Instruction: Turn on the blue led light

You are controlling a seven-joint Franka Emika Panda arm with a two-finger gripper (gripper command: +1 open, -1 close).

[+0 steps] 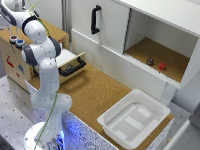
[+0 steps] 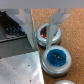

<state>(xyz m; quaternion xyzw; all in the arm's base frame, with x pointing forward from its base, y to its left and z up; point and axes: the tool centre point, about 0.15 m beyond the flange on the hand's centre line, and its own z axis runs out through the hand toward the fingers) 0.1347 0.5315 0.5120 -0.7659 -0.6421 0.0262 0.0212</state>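
Counter [image 1: 95,92]: broad cork-brown surface running from the wooden box to the white bin.
Cabinet [image 1: 155,35]: white; one sliding door with a black handle [image 1: 95,19], right part open onto a cork shelf holding a dark small item [image 1: 150,61] and a red small item [image 1: 162,66].
Arm [image 1: 42,60]: white Panda, reaching over the wooden box.
Wooden box [image 1: 15,62]: pale, with an open drawer [image 1: 70,64]; red and blue marks on its front, too blurred to read.
Bin [image 1: 134,119]: white, rectangular, at the counter's near end.
Writing: none legible in either view.
Gripper [image 2: 44,22]: fingers [image 2: 28,25] spread apart, holding nothing, tips above the buttons.
Blue led light [image 2: 56,57]: round blue cap in a pale rim, on the cork top, just beside the red-capped button [image 2: 49,34]; whether lit cannot be told.
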